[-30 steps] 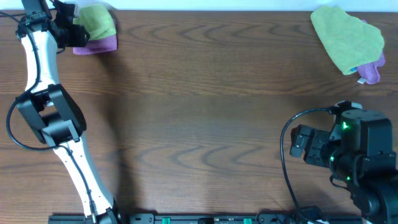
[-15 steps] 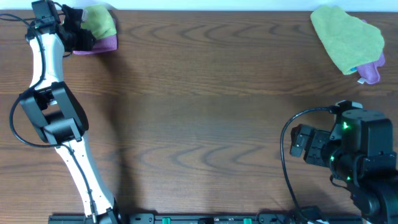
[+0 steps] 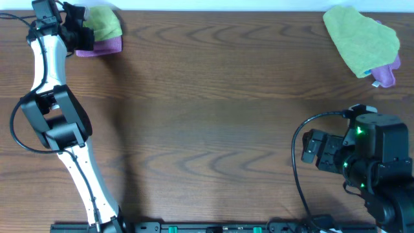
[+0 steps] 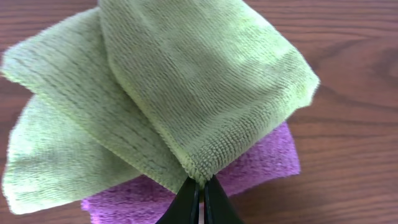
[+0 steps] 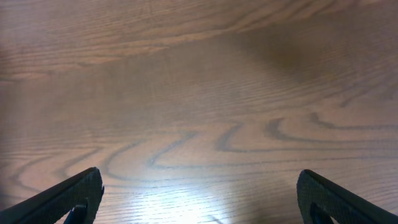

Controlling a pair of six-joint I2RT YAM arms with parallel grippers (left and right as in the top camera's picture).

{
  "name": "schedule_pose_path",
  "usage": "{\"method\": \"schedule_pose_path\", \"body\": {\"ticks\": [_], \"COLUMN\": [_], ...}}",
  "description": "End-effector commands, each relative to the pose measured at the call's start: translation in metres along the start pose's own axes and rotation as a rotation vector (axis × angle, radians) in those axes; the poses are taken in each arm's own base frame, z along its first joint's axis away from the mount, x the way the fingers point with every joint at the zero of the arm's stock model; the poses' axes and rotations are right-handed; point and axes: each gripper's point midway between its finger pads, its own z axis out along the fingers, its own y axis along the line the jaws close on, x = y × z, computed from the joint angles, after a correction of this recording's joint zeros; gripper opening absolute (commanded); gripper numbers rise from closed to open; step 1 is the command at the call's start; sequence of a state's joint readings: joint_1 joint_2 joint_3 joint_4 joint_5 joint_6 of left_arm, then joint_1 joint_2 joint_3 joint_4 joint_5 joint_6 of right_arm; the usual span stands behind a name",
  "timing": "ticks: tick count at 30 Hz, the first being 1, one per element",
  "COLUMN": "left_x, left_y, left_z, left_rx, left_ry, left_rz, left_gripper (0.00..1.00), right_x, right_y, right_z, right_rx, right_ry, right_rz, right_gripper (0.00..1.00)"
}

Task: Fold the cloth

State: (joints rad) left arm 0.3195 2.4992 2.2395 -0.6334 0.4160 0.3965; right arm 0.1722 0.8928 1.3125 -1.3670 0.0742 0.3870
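The cloth (image 4: 186, 81) lies bunched in loose layers on a purple cloth (image 4: 261, 162), at the upper left of the overhead view. The left gripper (image 4: 200, 185) is pinched tight on its nearest corner, seemingly the green layer only; judged purpose: to draw it off the purple one for spreading. The right gripper (image 5: 199, 193), spread wide and holding nothing, waits over bare table (image 3: 213, 116) at lower right. A duller green cloth (image 3: 362, 39) at upper right is not involved.

The cloth (image 4: 205, 81) is lime green, the small cloth (image 4: 261, 165) purple, the table (image 4: 354, 74) wood-grained brown.
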Motion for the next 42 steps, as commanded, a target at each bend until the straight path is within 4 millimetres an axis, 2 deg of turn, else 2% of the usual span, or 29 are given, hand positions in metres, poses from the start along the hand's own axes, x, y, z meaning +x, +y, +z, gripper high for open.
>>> {"method": "schedule_pose_path", "body": {"ticks": [1,12,19,22,26,32,33,34,35,36,39,42], "left_x": [0.004,-0.004,-0.011,-0.009,-0.002,0.003,0.003,0.003,0.003,0.003,0.002,-0.008], "left_y": [0.012,0.036,0.038,0.041,0.060,0.061,0.060,0.061,0.061,0.061,0.062,0.063], "left_z": [0.000,-0.005,-0.006,-0.007,-0.011,-0.012,-0.011,-0.012,-0.012,-0.012,-0.012,-0.015], "left_rx": [-0.064,-0.156,-0.164,-0.181,-0.288,-0.284,-0.281,-0.281,-0.281,-0.281,-0.284,-0.290], "left_ry": [0.017,-0.017,-0.039,-0.030,0.008,0.026,0.027,0.027,0.027,0.027,0.023,-0.019], "left_rz": [0.008,0.022,0.033,0.038,0.038,0.041,0.040,0.040,0.039,0.039,0.036,-0.004], "left_gripper": [0.06,0.06,0.06,0.06,0.05,0.07,0.16,0.34,0.71,0.77,0.85,0.86], "right_x": [0.001,0.000,0.000,-0.001,-0.001,-0.006,-0.007,-0.008,-0.008,-0.008,-0.008,-0.008], "right_y": [-0.001,-0.001,-0.001,-0.001,-0.001,0.001,0.002,0.002,0.002,0.002,0.002,0.002], "right_z": [0.001,0.001,0.001,0.001,0.001,0.001,0.001,0.001,0.001,0.001,0.001,0.001], "right_rx": [0.001,0.001,0.000,-0.001,-0.001,-0.010,-0.011,-0.012,-0.013,-0.013,-0.012,-0.013], "right_ry": [0.001,0.000,-0.002,-0.004,-0.005,-0.027,-0.030,-0.032,-0.034,-0.034,-0.034,-0.034], "right_rz": [0.023,0.023,0.023,0.024,0.024,0.024,0.025,0.025,0.025,0.025,0.025,0.025], "right_gripper": [0.99,0.99,0.99,0.99,0.99,0.99,0.99,0.99,0.99,0.99,0.99,0.99]}}
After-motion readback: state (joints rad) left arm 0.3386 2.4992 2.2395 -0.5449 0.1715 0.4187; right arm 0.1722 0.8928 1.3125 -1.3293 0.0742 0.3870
